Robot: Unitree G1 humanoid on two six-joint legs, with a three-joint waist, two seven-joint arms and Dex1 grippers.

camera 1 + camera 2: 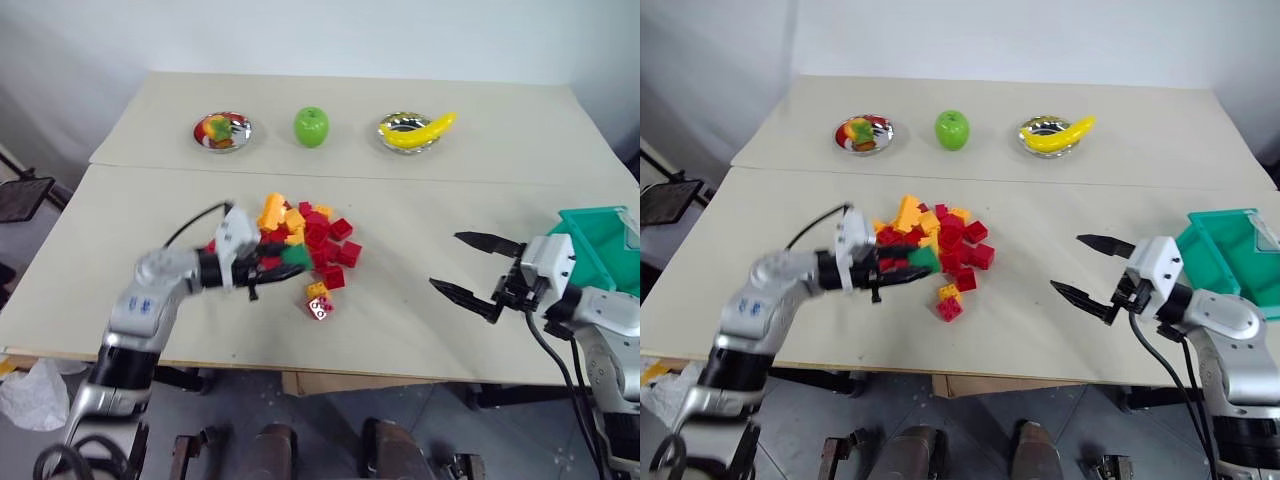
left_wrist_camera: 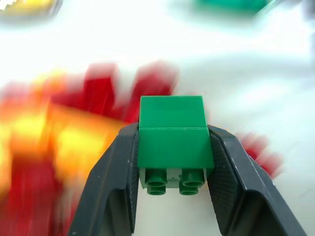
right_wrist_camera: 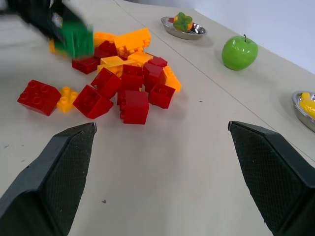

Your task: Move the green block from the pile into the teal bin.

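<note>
Tabletop (image 1: 420, 320); green block (image 2: 172, 132) studs wristward

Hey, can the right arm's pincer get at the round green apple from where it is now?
Probably yes. The right pincer stands open over bare table, and nothing lies between it and the round green apple; the brick pile sits off to its side. It would need a long stretch, though.

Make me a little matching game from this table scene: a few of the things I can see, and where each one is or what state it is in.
Things:
1. small square green plastic brick
2. round green apple
3. yellow banana
4. teal rectangular plastic bin

Places or states:
A. lying across a shiny metal bowl
B. at the table's right edge, near the right arm
C. pinched between the left arm's black fingers
D. standing alone between two metal bowls

Pairs: 1-C, 2-D, 3-A, 4-B
</note>
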